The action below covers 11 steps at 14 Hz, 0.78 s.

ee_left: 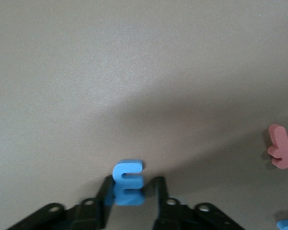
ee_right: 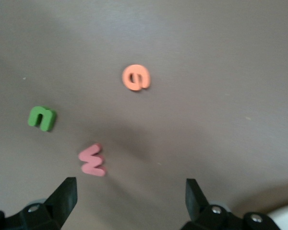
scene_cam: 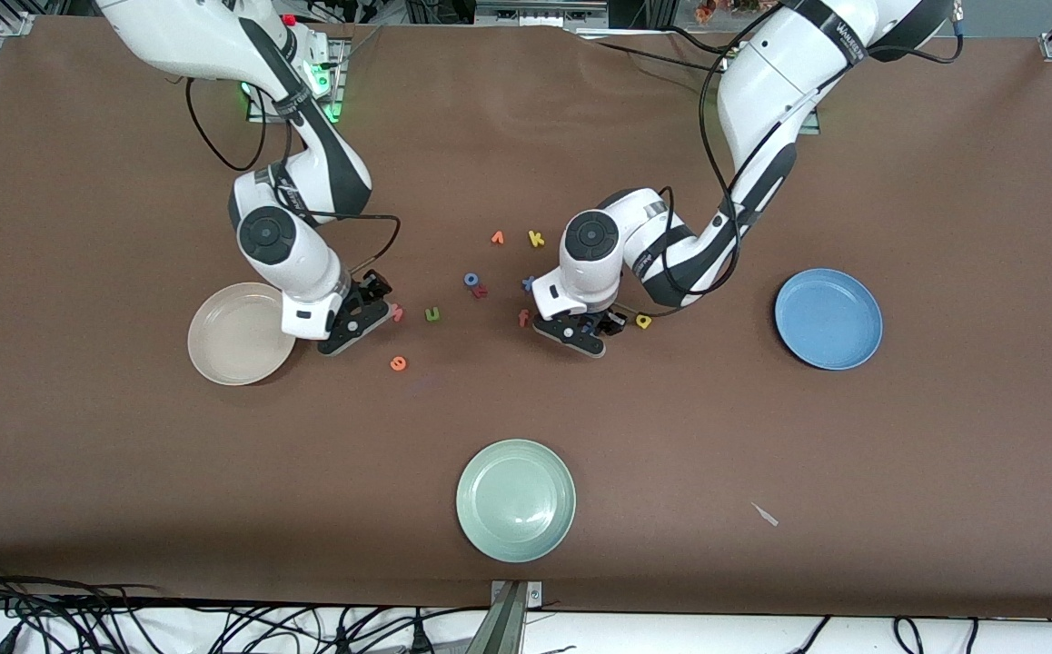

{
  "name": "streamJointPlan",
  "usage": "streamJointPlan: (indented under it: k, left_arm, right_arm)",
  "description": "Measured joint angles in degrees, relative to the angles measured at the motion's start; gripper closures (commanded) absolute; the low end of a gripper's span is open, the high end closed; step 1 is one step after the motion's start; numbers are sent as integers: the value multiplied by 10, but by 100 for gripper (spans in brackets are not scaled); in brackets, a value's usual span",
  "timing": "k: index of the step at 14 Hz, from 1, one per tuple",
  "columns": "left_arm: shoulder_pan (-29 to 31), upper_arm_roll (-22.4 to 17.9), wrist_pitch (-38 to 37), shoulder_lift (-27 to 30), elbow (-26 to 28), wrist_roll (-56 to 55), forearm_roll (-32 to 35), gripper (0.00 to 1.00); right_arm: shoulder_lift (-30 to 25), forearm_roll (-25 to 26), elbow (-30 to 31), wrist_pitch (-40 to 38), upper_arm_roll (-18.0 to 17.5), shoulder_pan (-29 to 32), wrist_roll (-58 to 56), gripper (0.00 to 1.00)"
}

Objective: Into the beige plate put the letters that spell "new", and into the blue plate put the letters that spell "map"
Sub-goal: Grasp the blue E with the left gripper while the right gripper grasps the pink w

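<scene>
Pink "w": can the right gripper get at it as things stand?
Probably yes. The right gripper hangs open low over the table, the pink "w" lies flat close by it, and nothing stands between them.

The left arm [scene_cam: 767, 82] carries a dark band with white letters at its upper part, too small to read surely.

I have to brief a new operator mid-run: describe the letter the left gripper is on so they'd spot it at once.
Start at the blue plate and move toward the table's middle to the left gripper, down at the table beside the red "f". Between its closing fingers is the blue "m". It is the only letter between them, and its three-legged shape differs from the blue "o" close by.
</scene>
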<state>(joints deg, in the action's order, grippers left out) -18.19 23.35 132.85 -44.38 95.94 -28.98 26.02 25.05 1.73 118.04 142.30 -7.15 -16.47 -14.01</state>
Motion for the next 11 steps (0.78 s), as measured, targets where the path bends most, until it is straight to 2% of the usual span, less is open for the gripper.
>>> streamJointPlan:
  k: [3, 5, 11]
  left_arm:
    - [4, -2, -9, 1, -7, 22, 1, 91]
    - [8, -1, -51, 12, -18, 34, 1, 91]
    - [38, 0, -217, 117, -28, 66, 1, 90]
  right_arm:
    - [13, 0, 0, 9, -1, -12, 0, 0]
    - [21, 0, 0, 10, -1, -18, -1, 0]
    - [40, 0, 2, 21, -1, -27, -1, 1]
